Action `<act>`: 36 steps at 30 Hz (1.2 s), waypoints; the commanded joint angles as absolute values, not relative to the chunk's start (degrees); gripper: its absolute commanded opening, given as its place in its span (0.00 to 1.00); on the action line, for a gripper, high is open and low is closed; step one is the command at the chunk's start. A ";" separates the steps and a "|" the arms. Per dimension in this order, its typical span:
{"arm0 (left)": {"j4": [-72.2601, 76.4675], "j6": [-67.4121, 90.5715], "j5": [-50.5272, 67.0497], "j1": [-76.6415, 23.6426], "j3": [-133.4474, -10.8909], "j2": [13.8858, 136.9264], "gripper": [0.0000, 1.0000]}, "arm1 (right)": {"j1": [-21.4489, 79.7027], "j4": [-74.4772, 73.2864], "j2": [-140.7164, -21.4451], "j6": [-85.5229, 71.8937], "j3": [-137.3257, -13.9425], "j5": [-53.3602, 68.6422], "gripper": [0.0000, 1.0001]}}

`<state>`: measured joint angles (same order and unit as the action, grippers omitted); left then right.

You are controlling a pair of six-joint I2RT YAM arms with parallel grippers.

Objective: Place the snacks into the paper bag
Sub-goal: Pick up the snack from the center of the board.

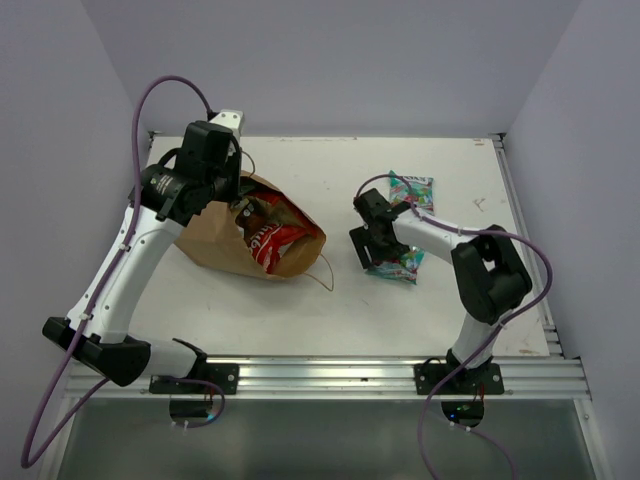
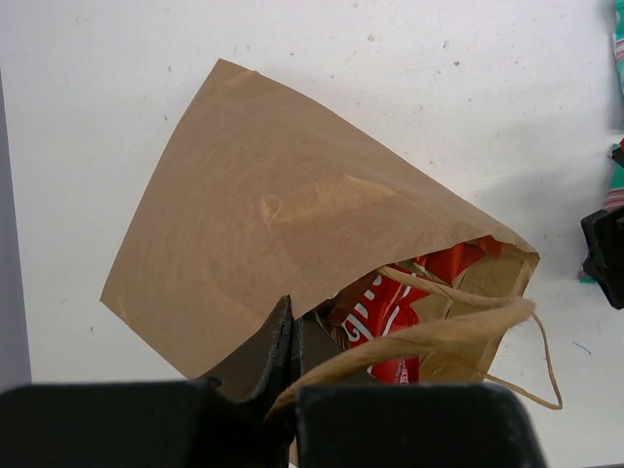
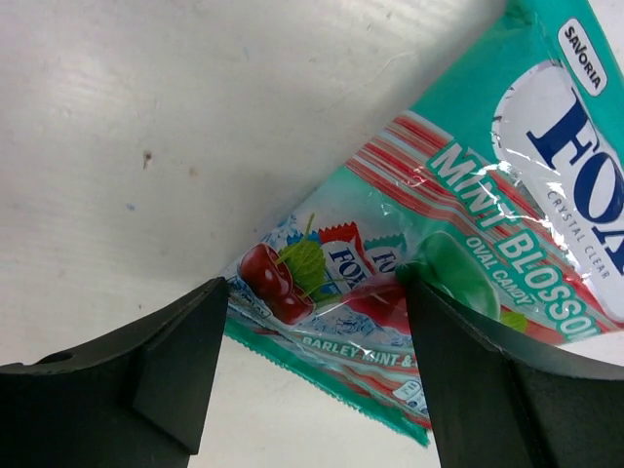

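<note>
Pale lilac-grey walls (image 1: 330,60) box the place in on three sides, plain and matte. The white counter (image 1: 330,320) fills the floor of it, a bit scuffed, with small dark specks and faint marks in the wrist views, and a metal rail (image 1: 330,372) runs along the near edge where both arms are bolted.

The paper bag (image 1: 215,245) lies on its side on the left half of the counter, mouth open toward the middle. A red packet (image 1: 272,240) with white lettering sits in the opening, with something darker tucked behind it. One twisted handle (image 1: 325,275) trails out onto the counter.

The left pincer (image 2: 292,327) is clamped shut on the bag's upper rim, with the paper pinched between the fingers.

Over on the right half, the green candy bag (image 3: 468,224) (mint candy, cherries printed on it) lies flat on the counter. The right pincer (image 3: 312,283) is spread wide over its corner, one finger on each side and not squeezing it. I can't tell if the fingertips touch the counter.

A second green candy bag lies a little farther back, near the first but apart from it.
</note>
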<state>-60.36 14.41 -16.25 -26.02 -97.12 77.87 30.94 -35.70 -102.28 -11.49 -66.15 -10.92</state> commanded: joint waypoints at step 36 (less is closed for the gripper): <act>-58.54 13.71 -17.75 -26.10 -99.40 77.17 0.00 | 13.20 -4.06 -64.43 -63.64 -23.73 -5.62 0.78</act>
<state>-60.38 14.37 -16.73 -26.02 -97.27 78.00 16.05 -10.41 -65.06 -62.39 -25.28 -6.17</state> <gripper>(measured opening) 0.007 0.778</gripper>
